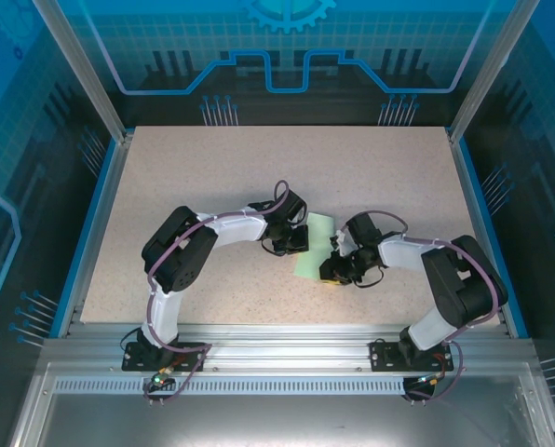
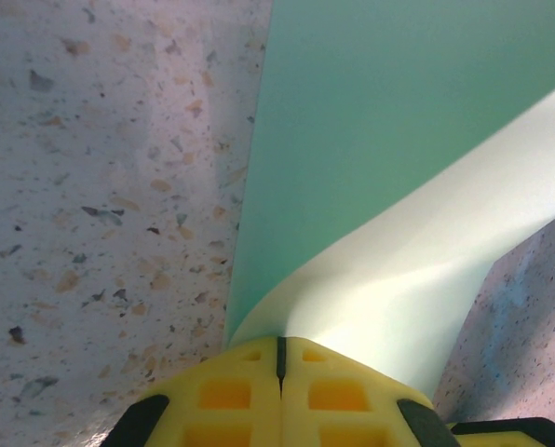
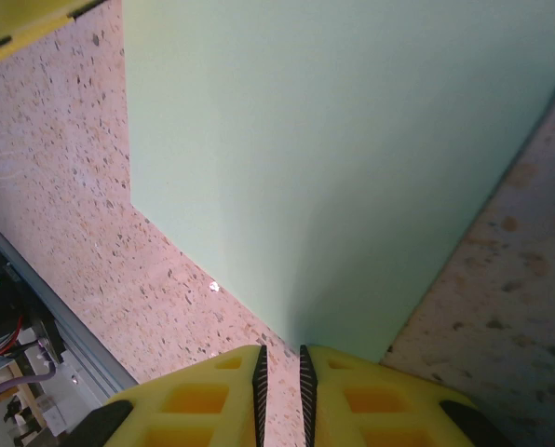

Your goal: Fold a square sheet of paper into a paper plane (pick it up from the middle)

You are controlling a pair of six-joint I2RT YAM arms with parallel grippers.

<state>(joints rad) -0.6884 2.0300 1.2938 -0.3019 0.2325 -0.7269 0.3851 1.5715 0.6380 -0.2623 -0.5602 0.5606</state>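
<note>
While blue-lit panels [image 1: 277,56] wall in the speckled tabletop [image 1: 212,168] at 9, 12 and 3 o'clock and a metal rail [image 1: 277,340] carrying both arm bases runs along 6 o'clock, what crowds your work is the arms themselves. Both bend inward and meet near the centre, purple cables [image 1: 282,189] looping over the wrists.

The square sheet of paper [image 1: 315,247] lies between them, just toward 4 o'clock from the tabletop's middle. Your left claw [image 2: 279,363] sits at the sheet's 9 o'clock edge, your right claw [image 3: 280,368] at its 5 o'clock corner.

The left claw's yellow fingers are pressed together with the paper's edge pinched in the seam. The right claw stands at a narrow slit showing bare tabletop; the sheet's corner reaches its right fingertip, and you cannot tell whether it touches.

The paper is pale mint, plain and smooth. By the left claw it curls up off the tabletop in a lighter band; elsewhere it lies flat with crisp straight edges.
</note>
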